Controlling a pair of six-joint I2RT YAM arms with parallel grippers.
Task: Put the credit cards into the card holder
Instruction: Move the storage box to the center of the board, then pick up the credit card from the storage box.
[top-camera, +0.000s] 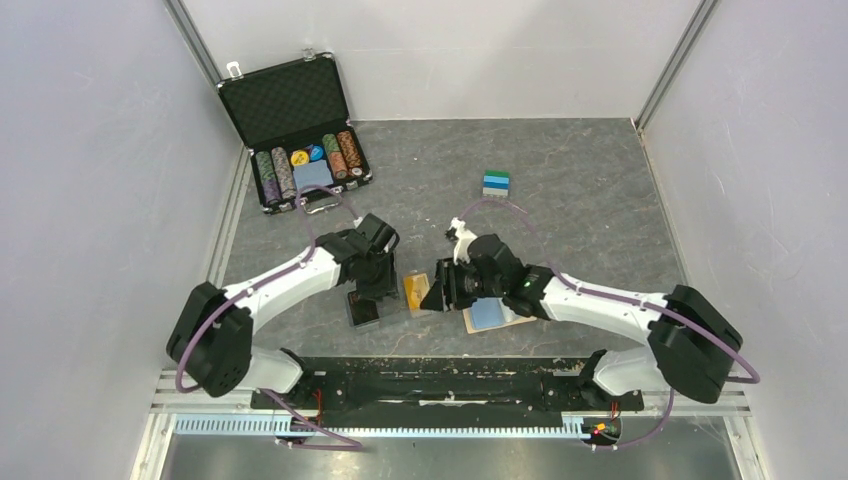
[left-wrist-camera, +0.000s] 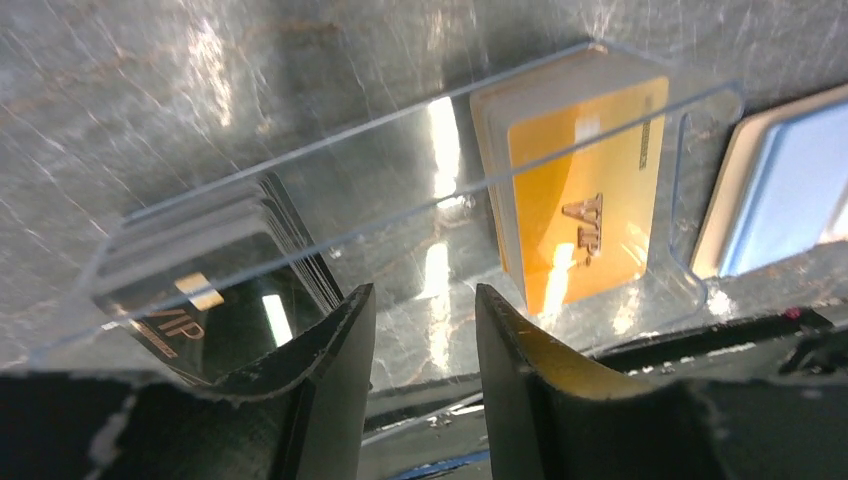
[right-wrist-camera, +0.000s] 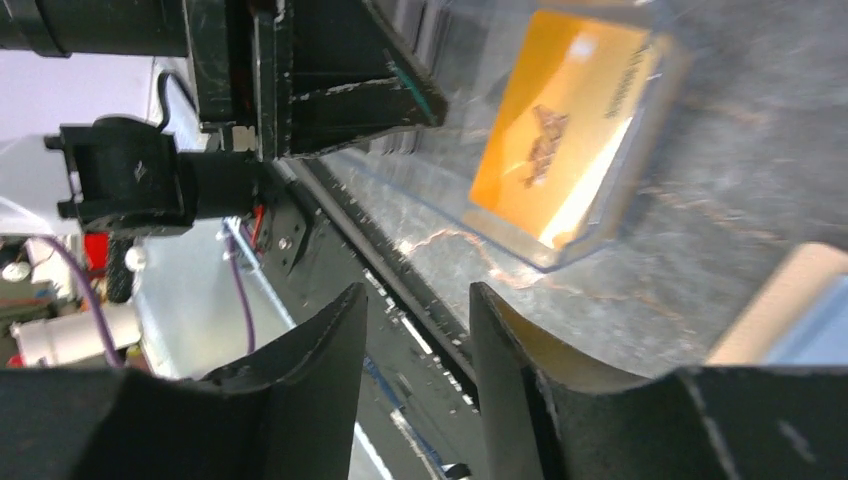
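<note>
Left gripper (left-wrist-camera: 422, 298) hovering open above clear case (left-wrist-camera: 380, 125); right gripper (right-wrist-camera: 415, 298) gaping empty at its right end. Credit cards (left-wrist-camera: 585, 195) sitting stacked inside: thin, stiff, slick, light, likely needing edge pinch. Card holder (left-wrist-camera: 733, 195) lying right of case

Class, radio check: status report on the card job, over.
Left gripper open at the clear box edge; right gripper open, empty. Gold cards and black cards in the box; blue card on the card holder. Nothing in the way, over.
</note>
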